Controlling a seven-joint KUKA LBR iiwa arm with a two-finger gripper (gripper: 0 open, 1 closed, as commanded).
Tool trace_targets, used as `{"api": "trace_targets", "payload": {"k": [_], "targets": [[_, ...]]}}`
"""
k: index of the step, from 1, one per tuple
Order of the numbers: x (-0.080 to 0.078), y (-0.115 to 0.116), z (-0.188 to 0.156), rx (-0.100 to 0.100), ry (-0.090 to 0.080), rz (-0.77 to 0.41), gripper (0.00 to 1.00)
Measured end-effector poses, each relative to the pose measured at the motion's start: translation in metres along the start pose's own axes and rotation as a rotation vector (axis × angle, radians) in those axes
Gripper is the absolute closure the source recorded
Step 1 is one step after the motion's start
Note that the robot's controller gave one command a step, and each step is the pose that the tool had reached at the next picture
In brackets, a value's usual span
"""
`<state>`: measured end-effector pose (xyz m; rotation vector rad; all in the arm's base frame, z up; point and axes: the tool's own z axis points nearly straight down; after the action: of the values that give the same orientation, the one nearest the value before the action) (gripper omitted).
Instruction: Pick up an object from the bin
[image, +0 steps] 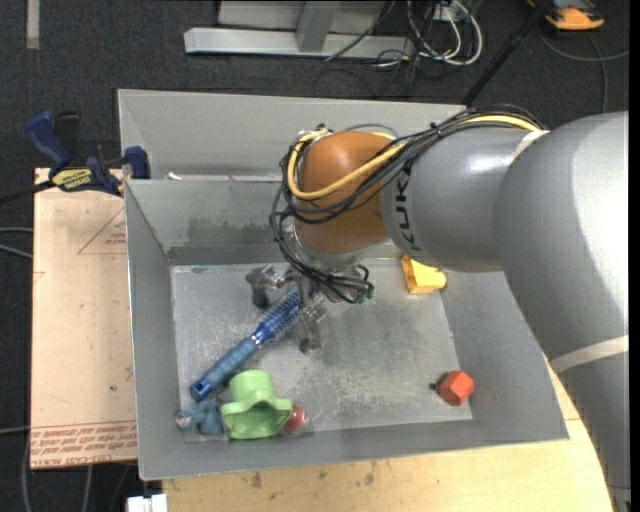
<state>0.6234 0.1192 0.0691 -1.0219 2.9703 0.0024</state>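
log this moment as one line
gripper: low at bin centre | nearest: blue ribbed tool, upper end, lying on floor | also: green piece, red block, yellow piece

Right of the blue ridged rod (250, 345) the bin floor (385, 350) is open as far as a red block (455, 388). At the rod's lower end a green cup (250, 405) blocks the way.
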Motion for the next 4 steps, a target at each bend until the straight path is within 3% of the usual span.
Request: {"api": "trace_targets", "payload": {"k": [1, 2, 4], "targets": [[-0.001, 0.0, 0.0, -0.001, -0.002, 0.004, 0.0], [0.0, 0.0, 0.0, -0.002, -0.002, 0.004, 1.0], [-0.002, 0.0, -0.035, 0.001, -0.003, 0.008, 1.0]]}}
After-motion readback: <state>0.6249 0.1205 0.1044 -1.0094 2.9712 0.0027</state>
